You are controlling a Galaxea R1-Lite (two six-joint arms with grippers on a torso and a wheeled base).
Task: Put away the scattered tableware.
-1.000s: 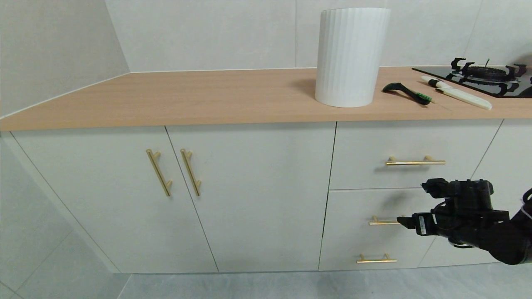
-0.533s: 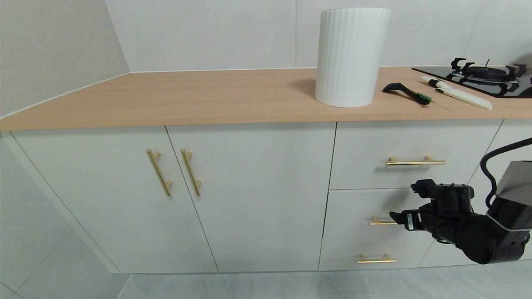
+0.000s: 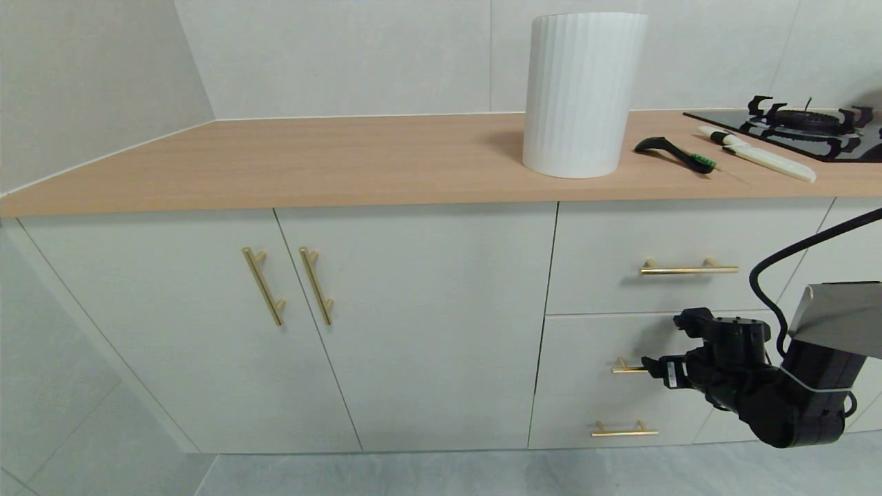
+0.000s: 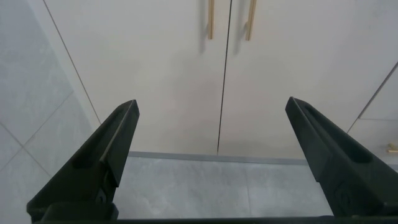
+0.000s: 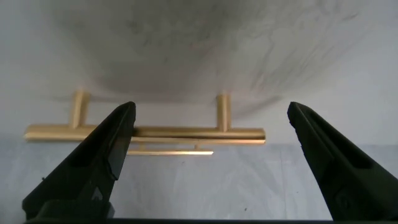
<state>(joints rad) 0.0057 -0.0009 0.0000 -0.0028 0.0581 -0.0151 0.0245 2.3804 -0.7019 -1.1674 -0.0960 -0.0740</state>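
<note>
Brass middle-drawer handle (image 3: 628, 370) sits just ahead of the right gripper (image 3: 670, 341), which is spread wide and empty, at 4 o'clock in the head view. The left gripper (image 4: 211, 118) is also released, facing the cupboard doors (image 4: 155, 74). At 1 o'clock on the desk (image 3: 310, 158), a black utensil (image 3: 679, 155) and a white knife (image 3: 758, 156) lie beside a ribbed canister (image 3: 582, 96).
</note>
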